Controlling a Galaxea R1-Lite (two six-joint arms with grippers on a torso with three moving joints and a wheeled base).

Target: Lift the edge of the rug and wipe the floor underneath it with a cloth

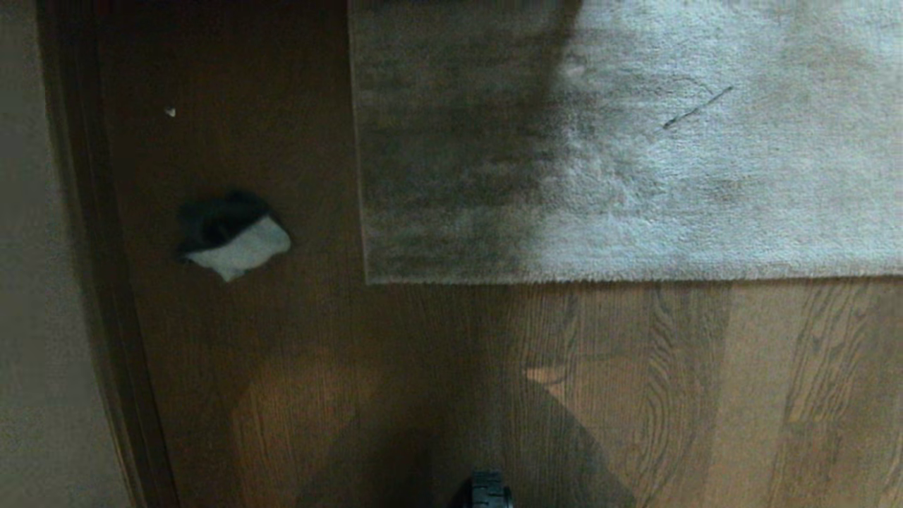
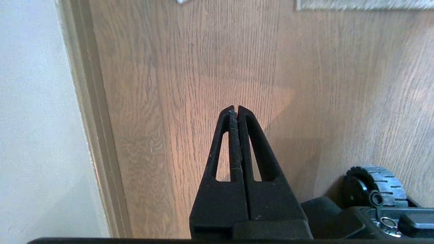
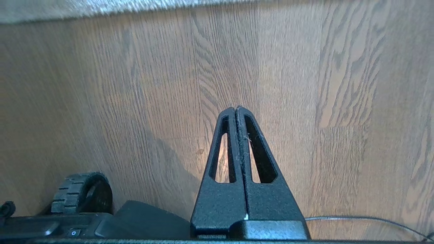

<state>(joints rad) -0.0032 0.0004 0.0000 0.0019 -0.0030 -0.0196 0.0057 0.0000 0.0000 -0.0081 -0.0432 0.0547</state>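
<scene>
A large grey-beige rug [image 1: 635,141] lies flat across the far right of the head view; its near edge [image 1: 635,279] and left edge [image 1: 360,141] meet at a corner [image 1: 367,281]. A crumpled white and dark cloth [image 1: 233,236] rests on the brown wood floor [image 1: 635,395], left of the rug corner and apart from it. Neither arm shows in the head view. My left gripper [image 2: 236,107] hangs shut and empty above bare planks. My right gripper [image 3: 235,108] is also shut and empty over the floor, with the rug edge [image 3: 101,10] far ahead of it.
A pale wall [image 1: 28,282] with a brown skirting board [image 1: 106,282] runs along the left. My base wheel [image 1: 490,490] sits at the near edge, also seen as the wheel [image 2: 376,184] and the wheel [image 3: 81,193]. A white speck [image 1: 169,111] lies on the floor. A thin cable [image 3: 366,219] trails nearby.
</scene>
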